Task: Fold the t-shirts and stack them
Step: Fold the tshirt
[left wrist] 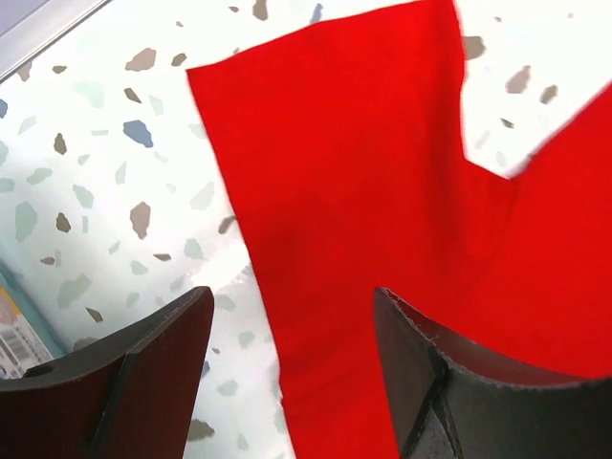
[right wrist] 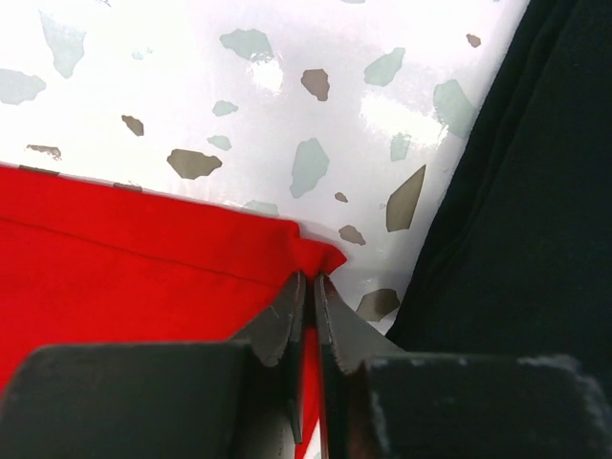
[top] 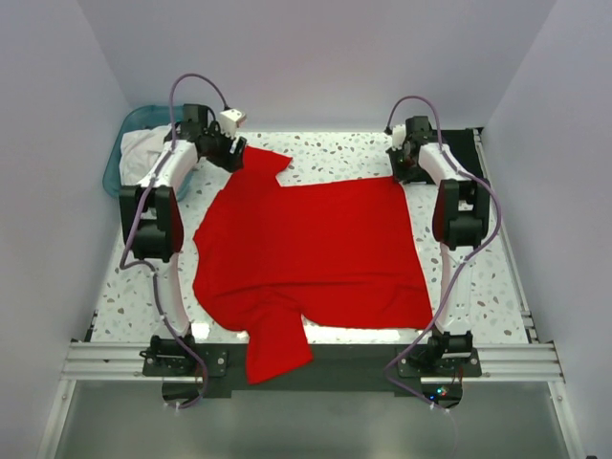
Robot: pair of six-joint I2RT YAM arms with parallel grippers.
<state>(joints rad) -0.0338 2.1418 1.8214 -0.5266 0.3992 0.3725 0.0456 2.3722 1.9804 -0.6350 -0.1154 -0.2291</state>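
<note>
Right claw (right wrist: 308,283) pinches red t-shirt (top: 306,239) hem; left claw (left wrist: 292,302) spread above its sleeve; barcode label (left wrist: 11,337) illegible

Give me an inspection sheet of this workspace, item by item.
Surface: white speckled terrazzo table, largely under cloth.
Job's things: bright red cloth t-shirt spread flat, one sleeve lying over the near edge; black folded cloth shirt at the far right corner.
Clutter: teal plastic basin at the far left corner, white cloth inside.
Grippers: left pincer open above the far sleeve; right pincer shut on the red shirt's hem corner.
Cables: grey-purple cables looped along both arms.
Surroundings: plain pale walls; metal rail at the near edge.
</note>
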